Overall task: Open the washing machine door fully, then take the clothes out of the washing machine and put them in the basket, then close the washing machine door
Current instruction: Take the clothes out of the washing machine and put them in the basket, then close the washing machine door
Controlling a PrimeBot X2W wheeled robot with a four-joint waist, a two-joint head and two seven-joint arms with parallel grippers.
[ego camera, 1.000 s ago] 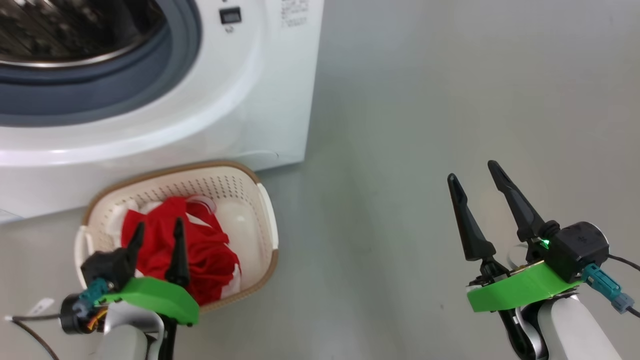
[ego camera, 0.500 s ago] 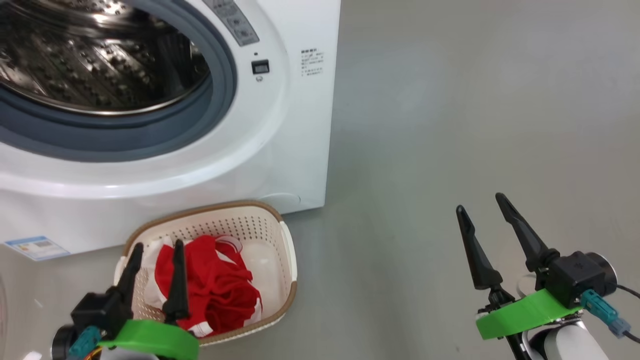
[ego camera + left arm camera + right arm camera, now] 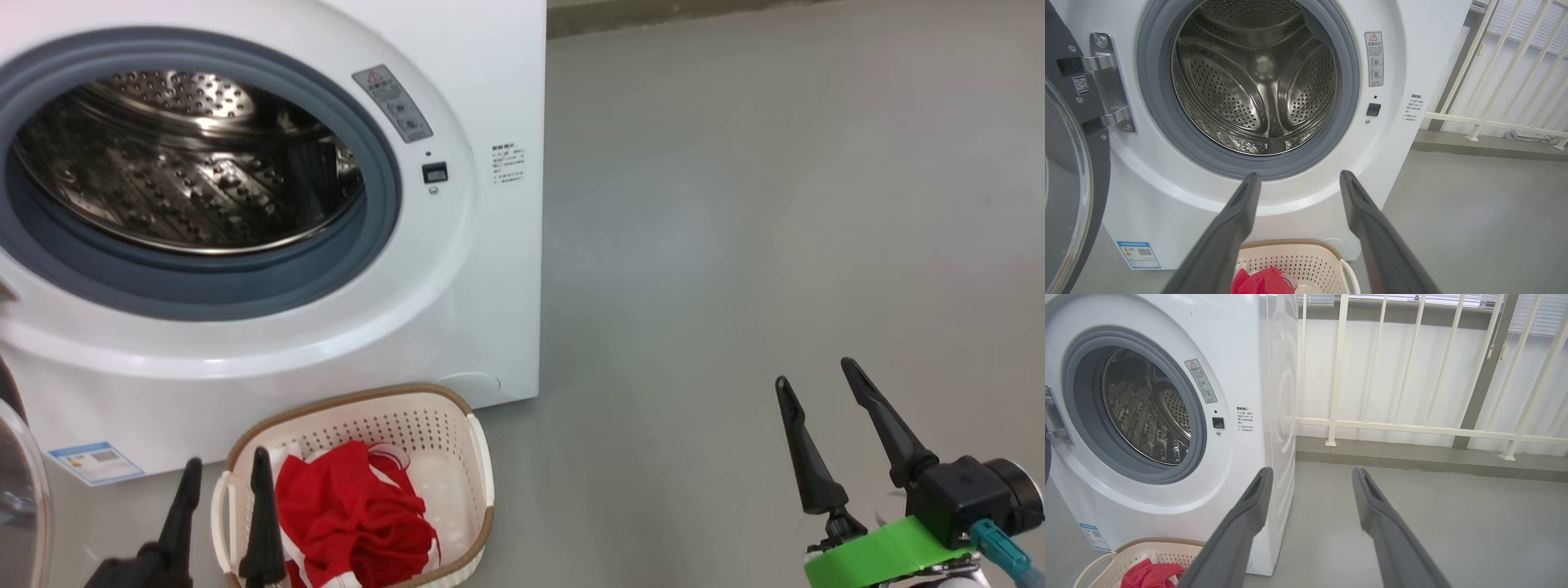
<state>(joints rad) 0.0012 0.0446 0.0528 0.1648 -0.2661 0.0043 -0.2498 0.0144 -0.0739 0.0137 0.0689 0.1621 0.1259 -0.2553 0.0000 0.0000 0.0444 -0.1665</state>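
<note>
One door (image 3: pixel 1069 183): swung wide open at the far left, standing clear of the opening, black rim around a clear glass bowl.
Hinge (image 3: pixel 1106 81): steel, bolted to the machine's front just left of the opening, carrying the door.
Washing machine (image 3: pixel 457 269): white front-loader standing on the grey floor (image 3: pixel 735 245), a small blue label (image 3: pixel 94 462) low on its front.
Drum (image 3: pixel 180 180): perforated steel, shining inside the grey gasket (image 3: pixel 359 245).
Left gripper (image 3: pixel 227 464): low and close in front of the machine, above the basket's left end; its fingers are spread wide with nothing between them, pointing towards the lower edge of the opening.
Basket (image 3: pixel 478 465): cream with a brown rim, on the floor just in front of the machine's lower right corner.
Clothes (image 3: pixel 351 514): a red bundle with white trim, lying inside the basket towards its left and middle.
Right gripper (image 3: pixel 816 373): well off to the right over bare floor, apart from machine and basket; its fingers are parted wide and hold nothing.
Railing (image 3: pixel 1412 428): white bars along the wall beyond the machine's right side.
</note>
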